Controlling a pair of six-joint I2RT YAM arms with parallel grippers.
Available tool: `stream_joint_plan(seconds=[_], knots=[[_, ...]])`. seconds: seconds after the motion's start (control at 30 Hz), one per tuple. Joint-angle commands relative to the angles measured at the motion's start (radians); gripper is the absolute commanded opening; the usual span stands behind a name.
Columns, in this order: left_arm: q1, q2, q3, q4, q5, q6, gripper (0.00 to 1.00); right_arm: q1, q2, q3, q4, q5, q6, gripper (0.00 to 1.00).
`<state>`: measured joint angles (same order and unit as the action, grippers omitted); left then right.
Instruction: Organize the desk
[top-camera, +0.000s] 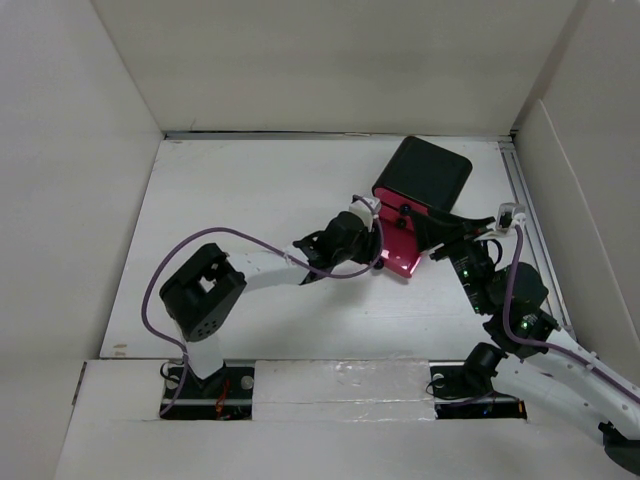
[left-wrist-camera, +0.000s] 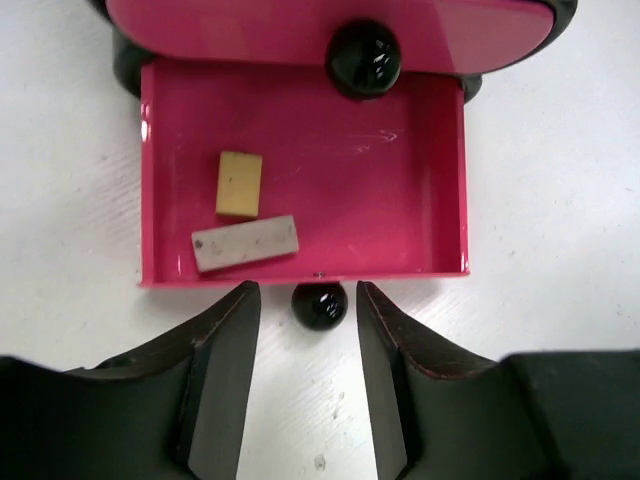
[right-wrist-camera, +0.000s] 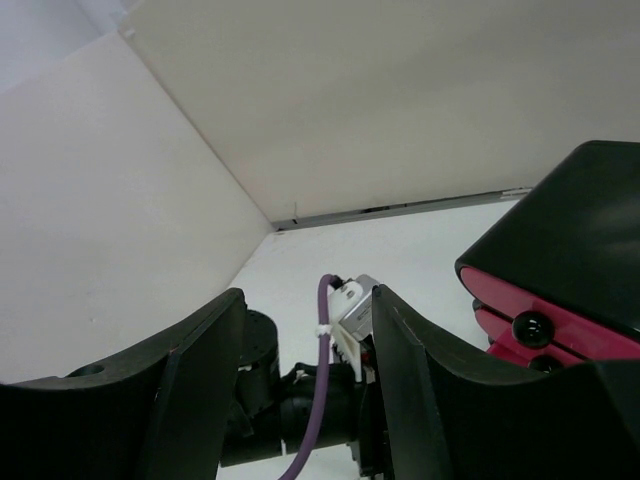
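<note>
White surface (top-camera: 250, 190) under both arms, carrying a black cabinet (top-camera: 430, 172) at far right; one pink drawer (left-wrist-camera: 400, 180) open, holding a yellow block (left-wrist-camera: 239, 184) and a grey block (left-wrist-camera: 245, 243); left tool (left-wrist-camera: 307, 300) spread astride the drawer knob (left-wrist-camera: 320, 305), not touching; right tool (right-wrist-camera: 307, 293) spread, empty, near the cabinet.

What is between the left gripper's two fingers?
The round black knob of the open pink drawer, with gaps on both sides. The left wrist view shows it.
</note>
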<state>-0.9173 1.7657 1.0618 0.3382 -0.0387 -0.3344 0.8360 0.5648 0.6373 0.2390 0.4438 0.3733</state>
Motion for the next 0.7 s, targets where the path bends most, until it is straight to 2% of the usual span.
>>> stream_joint_plan(seconds=[0.0,0.13,0.3,0.53,0.67], knots=[[0.003,-0.113,-0.075,0.068,-0.009,-0.003,0.36,-0.006,0.0,0.015,0.029,-0.002,-0.005,0.59],[-0.006,-0.135,-0.158,0.064,-0.007,-0.038,0.42,-0.006,0.006,0.015,0.034,-0.005,-0.005,0.59],[-0.015,-0.117,-0.223,0.102,0.0,-0.077,0.45,-0.006,0.017,0.016,0.037,-0.016,-0.001,0.59],[-0.015,-0.019,-0.161,0.143,0.098,-0.092,0.46,-0.006,0.017,0.018,0.034,-0.019,-0.001,0.59],[-0.025,0.037,-0.119,0.15,0.105,-0.094,0.46,-0.006,0.015,0.016,0.037,-0.019,-0.002,0.6]])
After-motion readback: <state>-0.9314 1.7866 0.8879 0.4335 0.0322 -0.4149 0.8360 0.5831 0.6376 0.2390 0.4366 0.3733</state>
